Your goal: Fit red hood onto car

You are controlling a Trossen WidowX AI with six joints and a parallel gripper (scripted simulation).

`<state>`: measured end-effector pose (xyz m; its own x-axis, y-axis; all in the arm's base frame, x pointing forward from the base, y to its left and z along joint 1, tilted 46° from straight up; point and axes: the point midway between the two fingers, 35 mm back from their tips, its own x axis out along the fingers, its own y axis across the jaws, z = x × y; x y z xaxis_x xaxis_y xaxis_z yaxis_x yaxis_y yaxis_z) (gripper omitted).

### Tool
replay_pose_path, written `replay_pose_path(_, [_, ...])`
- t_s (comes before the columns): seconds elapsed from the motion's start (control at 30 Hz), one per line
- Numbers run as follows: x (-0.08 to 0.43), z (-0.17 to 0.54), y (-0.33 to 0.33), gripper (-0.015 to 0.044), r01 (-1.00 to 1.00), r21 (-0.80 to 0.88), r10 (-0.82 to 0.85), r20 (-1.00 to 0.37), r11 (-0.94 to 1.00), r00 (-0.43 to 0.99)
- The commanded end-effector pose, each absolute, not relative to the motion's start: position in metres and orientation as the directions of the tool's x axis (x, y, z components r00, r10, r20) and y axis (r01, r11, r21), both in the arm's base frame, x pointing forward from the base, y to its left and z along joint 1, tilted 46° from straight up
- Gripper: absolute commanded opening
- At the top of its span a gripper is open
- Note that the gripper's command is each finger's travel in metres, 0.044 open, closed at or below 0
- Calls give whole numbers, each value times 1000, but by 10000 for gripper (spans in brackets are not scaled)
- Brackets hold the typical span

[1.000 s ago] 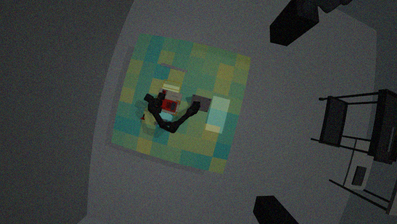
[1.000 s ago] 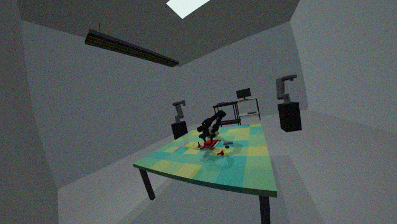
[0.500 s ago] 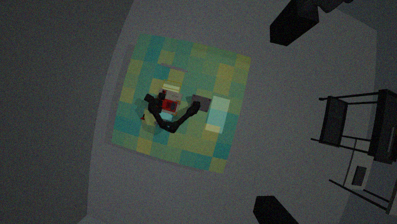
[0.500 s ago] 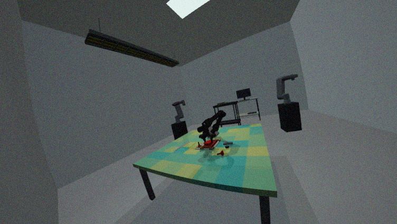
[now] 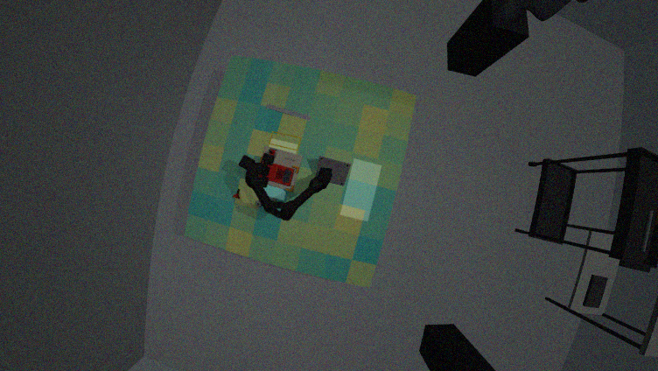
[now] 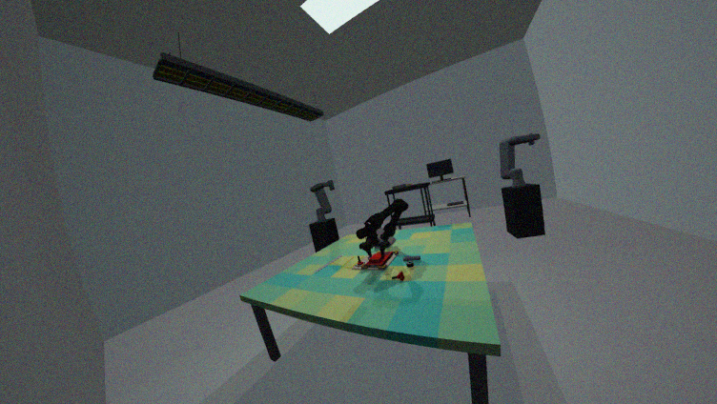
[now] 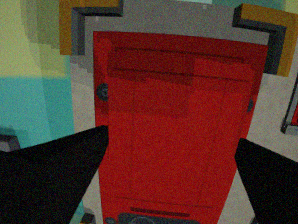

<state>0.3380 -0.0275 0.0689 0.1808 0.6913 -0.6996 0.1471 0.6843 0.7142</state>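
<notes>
The chassis sits in the grey jig (image 7: 180, 11) with orange corner brackets (image 7: 87, 4). The hood looks level and square to the jig; the pegs and corner holes are hidden. My gripper (image 7: 171, 139) (image 5: 269, 173) (image 6: 374, 251) is open, with a black finger on each side of the hood, just off its side walls.
A small red part (image 6: 399, 275) (image 5: 236, 195) and a small dark part (image 6: 411, 257) lie on the checkered table (image 6: 451, 321) near the jig. The arm's grey base plate (image 5: 335, 170) is to the right. Other arms on black pedestals (image 6: 522, 208) stand on the floor.
</notes>
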Motion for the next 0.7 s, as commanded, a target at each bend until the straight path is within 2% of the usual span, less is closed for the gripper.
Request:
replay_pose_path(0.0, [338, 69, -28, 440, 147, 714, 691, -700, 684, 181])
replay_pose_path(0.4, [327, 117, -76, 440, 148, 715, 695, -699, 684, 169])
replay_pose_path(0.67, [326, 118, -77, 440, 148, 715, 695, -699, 683, 169])
